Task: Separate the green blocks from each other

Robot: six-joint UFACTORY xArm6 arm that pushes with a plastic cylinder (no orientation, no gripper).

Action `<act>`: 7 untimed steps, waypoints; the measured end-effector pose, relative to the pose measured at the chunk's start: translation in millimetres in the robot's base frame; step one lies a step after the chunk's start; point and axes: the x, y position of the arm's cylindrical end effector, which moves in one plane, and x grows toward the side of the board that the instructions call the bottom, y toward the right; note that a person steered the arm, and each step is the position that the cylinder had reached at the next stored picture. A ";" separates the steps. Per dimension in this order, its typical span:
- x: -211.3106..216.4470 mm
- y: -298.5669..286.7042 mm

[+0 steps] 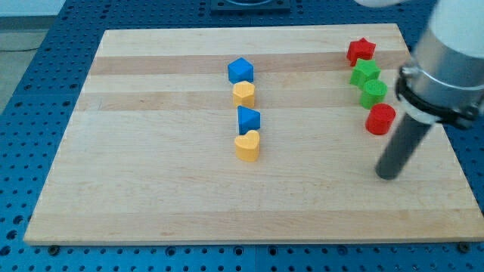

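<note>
While blue pegboard (45, 91) surrounds, wooden board (151, 189) carries blocks.

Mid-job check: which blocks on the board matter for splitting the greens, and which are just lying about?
Job:
upper green block
lower green block, touching it
my tip, below the right-hand column

Lying about:
red star
red cylinder
blue blocks
yellow block
yellow heart
</note>
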 end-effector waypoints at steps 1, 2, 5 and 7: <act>-34.9 -31.8; -93.7 -46.0; -169.6 -21.8; -160.9 6.5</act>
